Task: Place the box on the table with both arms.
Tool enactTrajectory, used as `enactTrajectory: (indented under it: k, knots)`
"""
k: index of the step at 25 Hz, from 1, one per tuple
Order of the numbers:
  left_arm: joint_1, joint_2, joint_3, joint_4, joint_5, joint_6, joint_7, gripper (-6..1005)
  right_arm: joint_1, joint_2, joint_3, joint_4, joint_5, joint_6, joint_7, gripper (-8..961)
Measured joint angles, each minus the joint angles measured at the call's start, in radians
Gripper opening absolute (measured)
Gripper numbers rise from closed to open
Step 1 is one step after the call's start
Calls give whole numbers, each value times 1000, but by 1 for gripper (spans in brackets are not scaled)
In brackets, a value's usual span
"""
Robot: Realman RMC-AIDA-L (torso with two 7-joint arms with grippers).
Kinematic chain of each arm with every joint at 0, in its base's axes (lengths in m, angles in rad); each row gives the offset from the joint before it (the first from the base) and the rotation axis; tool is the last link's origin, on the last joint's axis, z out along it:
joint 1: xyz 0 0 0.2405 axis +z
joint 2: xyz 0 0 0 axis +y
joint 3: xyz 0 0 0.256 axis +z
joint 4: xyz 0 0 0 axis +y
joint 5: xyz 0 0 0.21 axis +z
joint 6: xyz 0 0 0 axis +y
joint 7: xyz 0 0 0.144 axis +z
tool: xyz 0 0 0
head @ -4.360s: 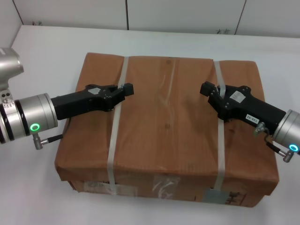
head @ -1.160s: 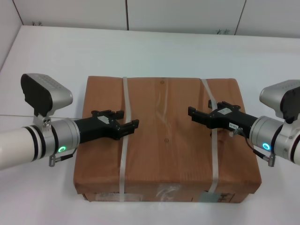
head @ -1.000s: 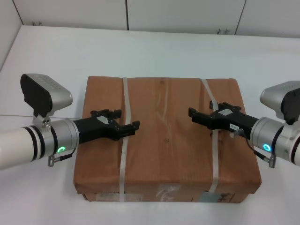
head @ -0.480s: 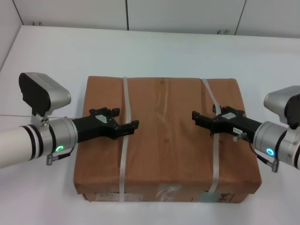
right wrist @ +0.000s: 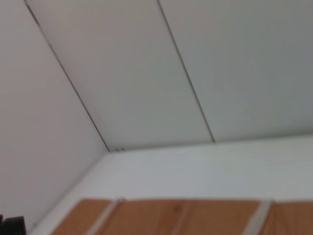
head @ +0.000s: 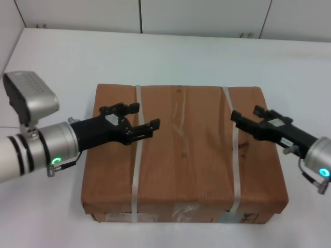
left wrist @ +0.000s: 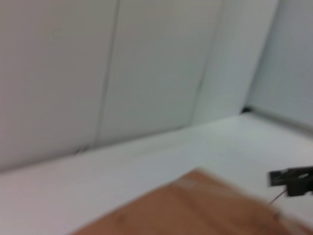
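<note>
- Jaws of the left gripper (head: 135, 120) spread wide, holding nothing; the right gripper (head: 247, 120) likewise.
- Both hover above the strapped brown cardboard box (head: 183, 155).
- It rests mid-table on the white table (head: 170, 57), seemingly delivered.

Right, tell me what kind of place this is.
Probably a lab or test room rather than a home or warehouse. A strapped cardboard box sits on a plain white table with pale panelled walls behind it. The left hand and right hand are above the box.
</note>
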Motion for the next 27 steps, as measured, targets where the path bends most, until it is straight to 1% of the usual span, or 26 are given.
enactTrajectory:
  k: [2,5,8,10,12,13,17,23,27]
  knots:
    - [14,9,-4,22,1,75,10,790,-11,-1,-8,-50,-6,-113,-5,859]
    - [14,36,-13,32,6,220,-2,789,-17,-5,-66,-154,-31,-340,-11,859]
    - [5,80,-14,31,5,405,-30,786,-8,-7,-184,-244,-37,-534,-11,859]
    - [0,102,-14,30,4,509,-38,785,1,-7,-253,-284,-34,-633,-9,859]
    - [-7,119,-14,27,4,580,-42,783,10,-8,-291,-312,-31,-707,-5,858]
    - [-10,124,-14,25,4,600,-45,783,14,-8,-305,-323,-31,-736,-3,858]
    - [-19,128,-14,24,7,621,-51,782,28,-9,-329,-339,-31,-796,7,858]
    - [-20,122,-13,24,8,620,-44,782,30,-10,-330,-356,-30,-799,5,857]
    - [-20,117,-13,20,9,593,-39,782,29,-8,-330,-357,-29,-792,0,857]
